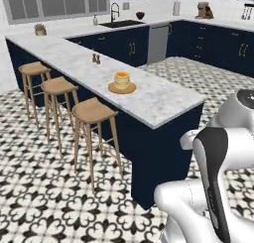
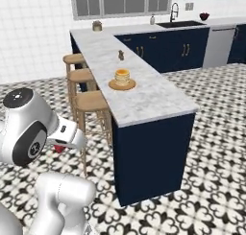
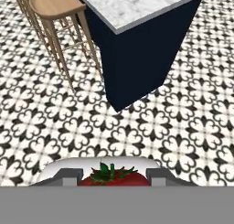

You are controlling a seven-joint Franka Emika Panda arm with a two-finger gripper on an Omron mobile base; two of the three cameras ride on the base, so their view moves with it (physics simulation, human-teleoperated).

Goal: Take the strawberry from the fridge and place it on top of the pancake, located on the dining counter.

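Left base view: pancake (image 1: 122,81) sits on its plate on the tabletop (image 1: 163,100), stools (image 1: 94,111) alongside.
Right base view: a red speck of strawberry (image 2: 59,148) peeks below the arm.
Hand view: gripper (image 3: 113,176) grasping the strawberry (image 3: 113,178), over patterned floor (image 3: 183,127).

Floor (image 1: 44,207): we see black-and-white patterned tiles.
Stools (image 1: 94,113): three wooden ones stand in a row.
Cabinets (image 1: 213,46): navy, with gold handles.
Window (image 2: 120,1): grey-framed, set in a white tiled wall.
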